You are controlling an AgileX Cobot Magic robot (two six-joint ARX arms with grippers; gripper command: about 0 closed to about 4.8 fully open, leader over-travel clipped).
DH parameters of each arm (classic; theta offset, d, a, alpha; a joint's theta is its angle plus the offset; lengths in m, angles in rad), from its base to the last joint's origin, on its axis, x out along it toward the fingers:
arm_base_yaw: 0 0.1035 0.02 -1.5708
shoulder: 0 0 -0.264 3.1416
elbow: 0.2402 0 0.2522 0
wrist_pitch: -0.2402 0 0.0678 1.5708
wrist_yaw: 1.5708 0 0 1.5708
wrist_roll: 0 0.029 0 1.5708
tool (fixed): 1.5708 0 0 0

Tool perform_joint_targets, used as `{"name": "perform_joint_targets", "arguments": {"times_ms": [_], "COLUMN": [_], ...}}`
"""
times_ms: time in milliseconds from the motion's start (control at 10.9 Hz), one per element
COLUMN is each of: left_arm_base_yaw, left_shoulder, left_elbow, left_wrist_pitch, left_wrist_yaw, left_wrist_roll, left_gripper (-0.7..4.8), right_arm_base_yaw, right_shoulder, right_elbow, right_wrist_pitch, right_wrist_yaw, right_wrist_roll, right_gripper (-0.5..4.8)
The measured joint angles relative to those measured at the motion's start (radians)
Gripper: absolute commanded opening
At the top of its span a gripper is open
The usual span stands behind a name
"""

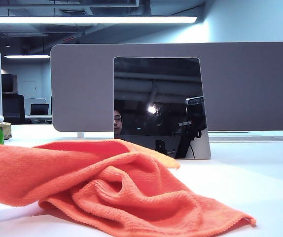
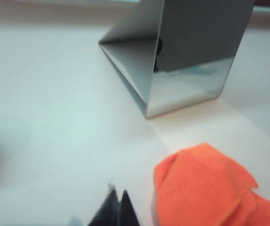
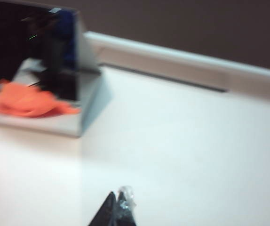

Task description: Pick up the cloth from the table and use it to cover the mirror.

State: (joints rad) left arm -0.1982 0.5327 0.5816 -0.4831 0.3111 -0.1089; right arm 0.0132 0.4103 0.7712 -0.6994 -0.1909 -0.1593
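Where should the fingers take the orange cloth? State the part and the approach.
Pinch the raised fold of the crumpled cloth from above: it stands up off the table, whereas the edges lie flat.

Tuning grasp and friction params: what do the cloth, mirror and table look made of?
Cloth: soft orange textile, likely microfibre; fine ribbed pile, limp folds, stitched edge. Mirror: rigid flat glossy panel, glass or polished acrylic, cannot tell which; it gives sharp dark reflections and has no frame. Table: smooth white hard top, probably laminate; slight sheen, no grain. Left gripper and right gripper hover shut above the table, holding nothing.
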Motion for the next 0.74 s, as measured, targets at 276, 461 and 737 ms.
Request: {"name": "perform_joint_targets", "arguments": {"times_ms": [276,461,737], "left_arm_base_yaw": [-0.173,-0.287,-0.3], "left_shoulder": [0.166,0.323,0.42], "left_elbow": [0.0,0.0,0.0], "left_wrist_pitch": [-0.006,0.016,0.079], "left_wrist_yaw": [-0.016,-0.016,-0.018], "left_wrist_roll": [0.003,0.036,0.071], "left_gripper": [-0.06,-0.04,-0.03], "right_arm_base_yaw": [0.0,0.0,0.084], "right_shoulder": [0.179,0.322,0.575], "right_elbow": [0.018,0.018,0.017], "right_wrist_pitch": [0.085,0.192,0.205], "right_wrist_yaw": [-0.332,-0.508,-0.607], "right_wrist_roll": [0.029,0.032,0.011], "right_gripper": [0.0,-0.01,0.01]}}
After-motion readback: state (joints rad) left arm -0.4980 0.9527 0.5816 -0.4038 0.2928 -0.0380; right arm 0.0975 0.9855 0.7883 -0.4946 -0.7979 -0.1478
